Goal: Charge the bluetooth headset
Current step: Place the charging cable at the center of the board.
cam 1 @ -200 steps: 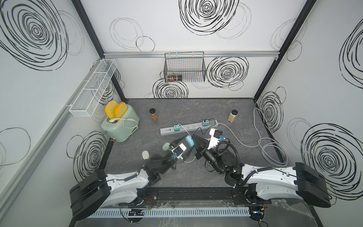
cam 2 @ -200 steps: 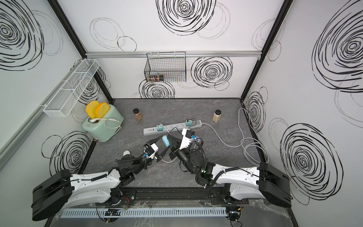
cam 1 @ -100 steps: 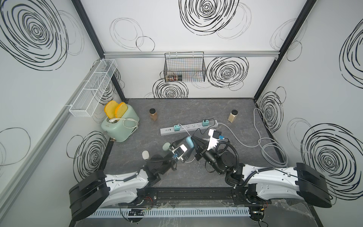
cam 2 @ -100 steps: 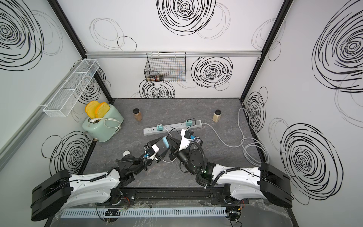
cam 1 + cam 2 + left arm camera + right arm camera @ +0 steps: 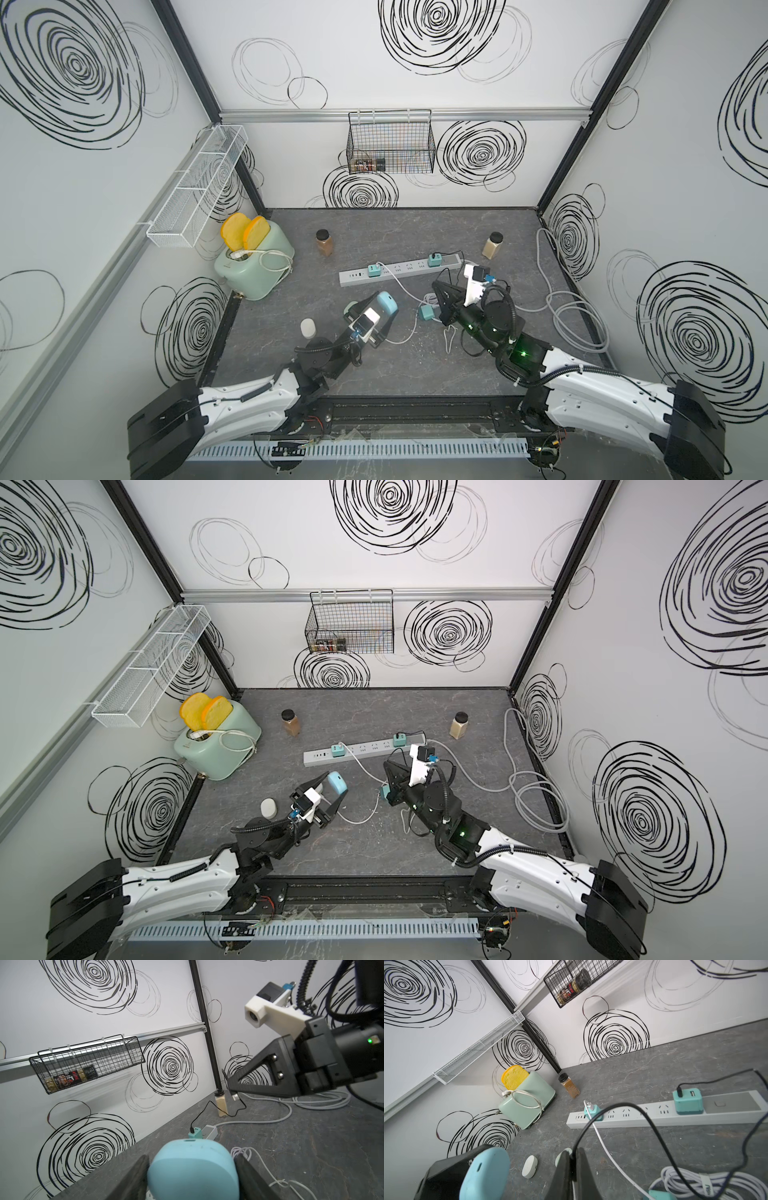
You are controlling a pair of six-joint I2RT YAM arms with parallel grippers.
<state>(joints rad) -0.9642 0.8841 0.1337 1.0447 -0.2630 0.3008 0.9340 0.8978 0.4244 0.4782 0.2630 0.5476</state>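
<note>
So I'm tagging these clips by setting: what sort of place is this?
Probably a mock kitchen counter inside a test booth: mint-green toaster with yellow toast slices, black wire basket of spice jars on the wall, white wall panels printed with black swirls.

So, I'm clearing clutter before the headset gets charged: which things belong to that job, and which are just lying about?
For the job: blue headset case, in the left pincer; black cable, pinched in the right pincer; teal charger; power strip.
Lying about: toaster; brown spice jar; pale spice jar; white pod; wire basket.
</note>
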